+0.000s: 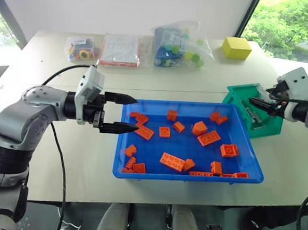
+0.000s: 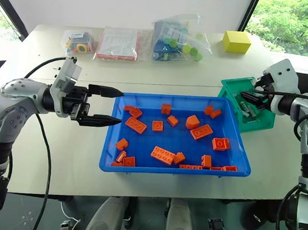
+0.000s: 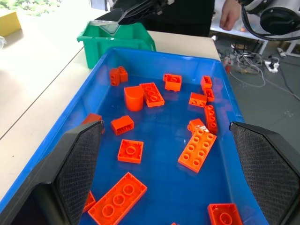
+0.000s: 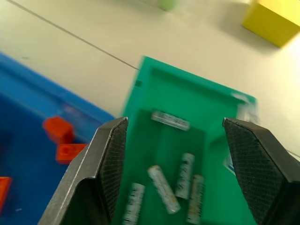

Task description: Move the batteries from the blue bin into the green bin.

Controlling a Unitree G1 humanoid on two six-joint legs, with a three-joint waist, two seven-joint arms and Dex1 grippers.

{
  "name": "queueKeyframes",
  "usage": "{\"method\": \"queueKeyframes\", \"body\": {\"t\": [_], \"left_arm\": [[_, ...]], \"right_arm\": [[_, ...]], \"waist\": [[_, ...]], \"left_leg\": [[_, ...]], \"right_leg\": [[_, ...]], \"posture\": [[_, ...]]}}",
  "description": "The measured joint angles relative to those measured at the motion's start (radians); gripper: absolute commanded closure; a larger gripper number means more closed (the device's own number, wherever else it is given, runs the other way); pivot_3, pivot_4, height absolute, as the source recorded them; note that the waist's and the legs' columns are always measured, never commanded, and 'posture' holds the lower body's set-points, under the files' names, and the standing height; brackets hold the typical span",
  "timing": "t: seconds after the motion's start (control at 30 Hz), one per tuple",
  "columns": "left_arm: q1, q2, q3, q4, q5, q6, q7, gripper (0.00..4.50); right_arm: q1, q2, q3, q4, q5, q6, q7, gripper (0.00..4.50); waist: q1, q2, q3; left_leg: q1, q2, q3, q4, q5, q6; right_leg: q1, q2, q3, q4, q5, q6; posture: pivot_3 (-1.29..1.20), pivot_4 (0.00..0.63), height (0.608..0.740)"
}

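Head views: batteries (image 2: 245,107) lie inside the green bin (image 2: 265,122), at three o'clock of the blue bin (image 2: 109,143), the two bins just beside each other on the table (image 1: 59,161). The right tool (image 1: 262,106) hangs over the green bin; the left tool (image 1: 123,113) waits wide and empty at the blue bin's nine o'clock rim.
Left wrist view: orange bricks (image 3: 130,151) cover the blue floor between its spread fingers (image 3: 77,168); no silver cylinder is seen there.
Right wrist view: its fingers (image 4: 110,159) stand wide, empty; five batteries lie below, four of them running roughly along the bin's length.
Judgement: blue bin looks cleared of batteries.
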Motion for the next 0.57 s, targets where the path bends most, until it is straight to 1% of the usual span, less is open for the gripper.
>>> {"method": "queueKeyframes", "body": {"t": [0.1,0.13,0.2,0.23,0.37,0.43,0.5,0.57], "left_arm": [[-0.001,0.001,0.007,0.008,-0.008,0.008,0.003,0.00],[0.001,0.006,0.011,0.008,-0.011,0.010,0.002,0.00],[0.002,0.018,0.025,0.014,-0.011,0.011,0.000,0.00],[0.004,0.026,0.031,0.017,-0.011,0.010,-0.003,0.00],[0.010,0.042,0.042,0.039,-0.012,0.013,-0.015,0.00],[0.010,0.048,0.042,0.044,-0.013,0.021,-0.018,0.00],[0.009,0.055,0.044,0.048,-0.013,0.024,-0.021,0.00],[0.010,0.057,0.044,0.049,-0.012,0.024,-0.023,0.00]], "right_arm": [[0.118,-0.047,-0.104,-0.181,0.118,0.079,0.093,1.09],[0.178,-0.067,-0.160,-0.245,0.163,0.115,0.127,1.09],[0.263,-0.082,-0.251,-0.308,0.218,0.175,0.169,1.09],[0.335,-0.093,-0.332,-0.337,0.251,0.220,0.195,1.09],[0.570,-0.104,-0.563,-0.366,0.294,0.294,0.303,1.09],[0.667,-0.104,-0.641,-0.372,0.295,0.289,0.354,1.09],[0.736,-0.099,-0.691,-0.371,0.290,0.274,0.383,1.09],[0.760,-0.094,-0.704,-0.368,0.285,0.257,0.386,1.09]], "waist": [[0.009,0.000,0.000],[0.012,0.000,0.000],[0.010,-0.001,0.000],[0.011,-0.001,0.000],[0.009,-0.001,0.000],[0.007,0.000,0.000],[0.002,0.000,0.000],[0.000,0.000,0.000]], "left_leg": [[-0.001,0.000,-0.001,0.000,0.000,0.000],[-0.001,0.000,-0.002,0.000,0.000,0.000],[0.000,0.000,-0.002,0.000,0.000,0.000],[0.000,-0.001,-0.002,0.001,0.000,0.000],[0.001,0.000,-0.002,0.001,0.000,0.001],[0.002,0.000,-0.002,0.001,0.000,0.001],[0.003,0.001,-0.002,0.001,0.000,0.001],[0.004,0.001,-0.001,0.001,-0.001,0.000]], "right_leg": [[0.001,0.000,0.000,-0.001,0.000,0.001],[0.001,0.000,0.000,-0.001,0.000,0.001],[0.002,0.000,0.000,-0.002,0.000,0.001],[0.002,-0.001,0.000,-0.002,0.000,0.001],[0.003,-0.001,0.000,-0.002,0.000,0.001],[0.003,-0.001,0.000,-0.001,0.000,0.001],[0.003,-0.001,0.000,-0.001,-0.001,-0.001],[0.004,-0.001,0.001,-0.001,-0.002,-0.002]], "posture": [[0.00,0.150,0.692],[0.00,0.150,0.692],[0.00,0.150,0.692],[0.00,0.150,0.692],[0.00,0.150,0.692],[0.00,0.150,0.692],[0.00,0.150,0.692],[0.00,0.150,0.692]]}}
